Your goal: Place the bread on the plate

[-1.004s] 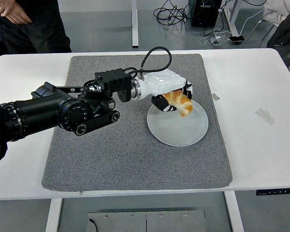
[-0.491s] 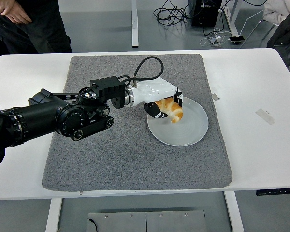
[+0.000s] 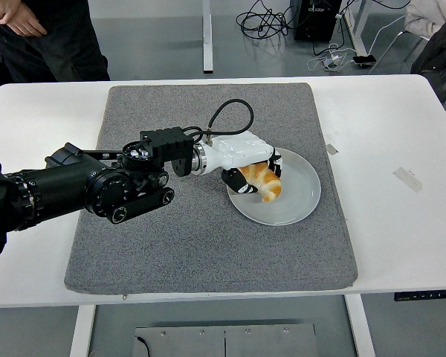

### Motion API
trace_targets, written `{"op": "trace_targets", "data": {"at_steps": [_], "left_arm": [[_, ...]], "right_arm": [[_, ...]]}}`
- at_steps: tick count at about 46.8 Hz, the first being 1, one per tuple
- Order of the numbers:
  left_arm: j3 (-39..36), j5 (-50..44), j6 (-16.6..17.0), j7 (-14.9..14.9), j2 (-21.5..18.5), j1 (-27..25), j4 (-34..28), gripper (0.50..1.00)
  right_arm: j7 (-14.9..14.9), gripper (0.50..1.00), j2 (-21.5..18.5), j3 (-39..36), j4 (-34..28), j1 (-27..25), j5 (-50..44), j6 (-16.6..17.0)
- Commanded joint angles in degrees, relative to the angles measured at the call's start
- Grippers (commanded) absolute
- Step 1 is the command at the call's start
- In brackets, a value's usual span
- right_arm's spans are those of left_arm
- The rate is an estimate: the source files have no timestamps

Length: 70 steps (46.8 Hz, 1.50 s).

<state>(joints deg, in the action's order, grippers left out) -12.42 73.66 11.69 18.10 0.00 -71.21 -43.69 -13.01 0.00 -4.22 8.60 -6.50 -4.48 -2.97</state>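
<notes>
A golden-brown bread (image 3: 260, 182) sits low over the left part of a round white plate (image 3: 297, 197) on the grey mat. My left hand (image 3: 249, 167), white with black fingers, is shut on the bread, its fingers curled around it from above and the left. Whether the bread touches the plate I cannot tell. The black left arm reaches in from the left edge across the mat. The right arm is out of view.
A grey mat (image 3: 171, 238) covers the middle of the white table (image 3: 386, 216). A black cable (image 3: 227, 115) loops above the left wrist. A person in dark clothes (image 3: 44, 37) stands at the top left. Tape marks (image 3: 407, 178) lie on the table's right.
The left hand has drawn back to the left and come down with the bread, from above the plate's middle to low over its left part.
</notes>
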Motion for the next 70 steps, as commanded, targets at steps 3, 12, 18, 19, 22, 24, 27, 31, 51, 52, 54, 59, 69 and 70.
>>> {"op": "trace_targets", "data": {"at_steps": [3,12,18,19,22,24,27,31,51,52,54,59,69,70], "left_arm": [[-0.06,-0.09,0.0,-0.09,0.0,0.11,0.01,0.5],[-0.15,0.0,-0.08,-0.17,0.0,0.28,0.18,0.5],[-0.5,-0.09,0.0,-0.17,0.0,0.37,0.18,0.5],[-0.41,-0.09,0.0,-0.17,0.0,0.37,0.18,0.5],[-0.5,-0.09,0.0,-0.18,0.0,0.37,0.18,0.5],[-0.41,-0.09,0.0,-0.35,0.0,0.37,0.18,0.5],[-0.41,-0.18,-0.08,-0.35,0.0,0.46,0.18,0.5],[-0.41,-0.18,-0.17,-0.52,0.0,0.55,0.09,0.61],[-0.32,-2.2,-1.84,-0.61,0.0,-0.42,-0.34,0.972],[-0.23,-2.64,-2.19,-0.61,0.0,-0.59,-0.61,0.974],[0.03,-3.78,-3.15,-0.61,0.0,-1.47,-1.57,0.974],[0.56,-8.08,-5.44,-0.61,0.0,-4.98,-3.42,0.974],[2.75,-19.94,-12.2,-0.96,0.0,-10.87,-3.95,0.974],[3.54,-21.69,-13.26,-0.97,0.0,-11.23,-3.95,0.974]], "right_arm": [[0.0,1.0,0.0,0.0,0.02,0.0,0.0,0.07],[0.0,1.0,0.0,0.0,0.02,0.0,0.0,-0.02],[0.0,1.0,0.0,0.0,0.02,0.0,0.0,-0.02],[0.0,1.0,0.0,0.0,-0.07,0.0,0.0,-0.02],[0.0,1.0,0.0,0.0,0.02,0.0,0.0,-0.02],[0.0,1.0,0.0,0.0,0.02,0.0,0.0,0.07],[0.0,1.0,0.0,0.0,0.02,0.0,0.0,0.07],[0.0,1.0,0.0,0.0,0.02,0.0,0.0,0.07],[0.0,1.0,0.0,0.0,0.01,0.0,0.0,0.07],[0.0,1.0,0.0,0.0,-0.07,0.0,0.0,-0.02],[0.0,1.0,0.0,0.0,0.01,0.0,0.0,0.07],[0.0,1.0,0.0,0.0,0.01,0.0,0.0,0.07],[0.0,1.0,0.0,0.0,0.02,0.0,0.0,0.07],[0.0,1.0,0.0,0.0,0.02,0.0,0.0,0.07]]}}
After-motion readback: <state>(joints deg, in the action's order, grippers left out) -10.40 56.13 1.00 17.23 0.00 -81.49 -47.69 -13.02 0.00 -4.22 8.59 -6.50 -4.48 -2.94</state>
